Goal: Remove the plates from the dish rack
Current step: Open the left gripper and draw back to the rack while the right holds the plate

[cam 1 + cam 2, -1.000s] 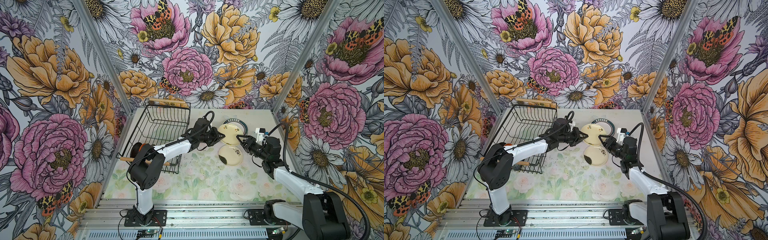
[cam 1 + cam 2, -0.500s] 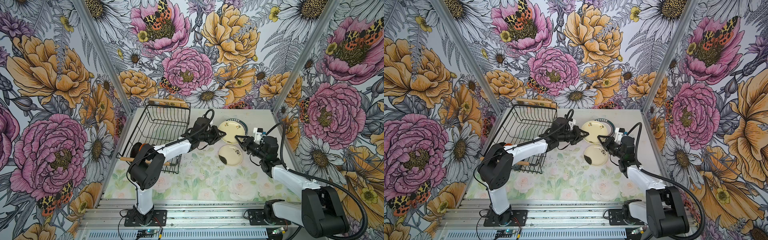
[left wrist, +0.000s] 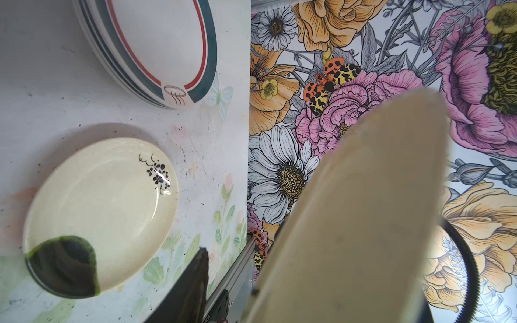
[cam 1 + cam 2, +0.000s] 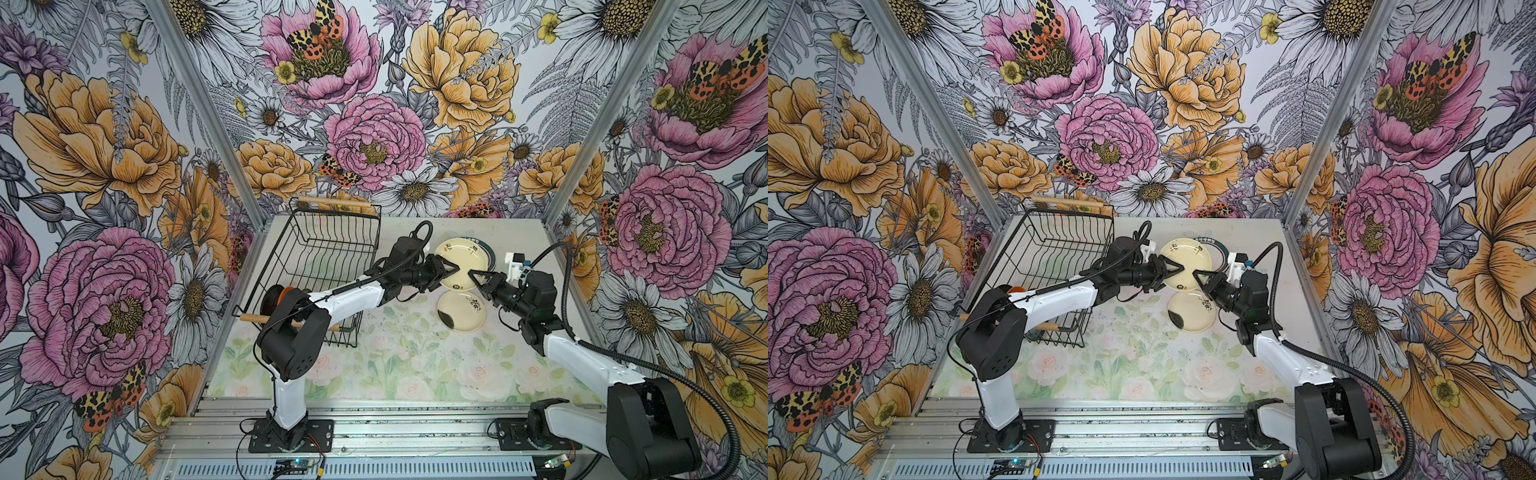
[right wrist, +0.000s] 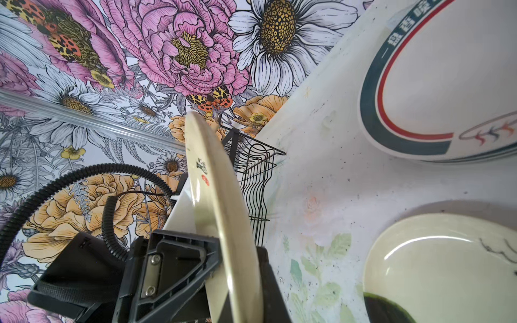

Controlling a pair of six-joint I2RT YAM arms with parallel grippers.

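A cream plate (image 4: 462,262) hangs tilted above the table between my two grippers. My right gripper (image 4: 473,275) is shut on its right edge; in the right wrist view the rim (image 5: 218,212) is pinched between both fingers. My left gripper (image 4: 456,269) stands open around the left edge, with a gap between its dark finger (image 3: 193,285) and the plate (image 3: 363,223). The dish rack (image 4: 308,253) stands at the back left. An orange and a dark plate (image 4: 279,296) stand in its near corner, partly hidden by my left arm.
A cream plate with a dark patch (image 4: 460,312) lies on the table under the grippers. A stack of teal-rimmed plates (image 4: 491,254) lies behind it, mostly covered by the held plate. Floral walls close the back and both sides.
My right gripper has moved in and shut on the cream plate's edge. My left gripper, which held the plate, has opened.
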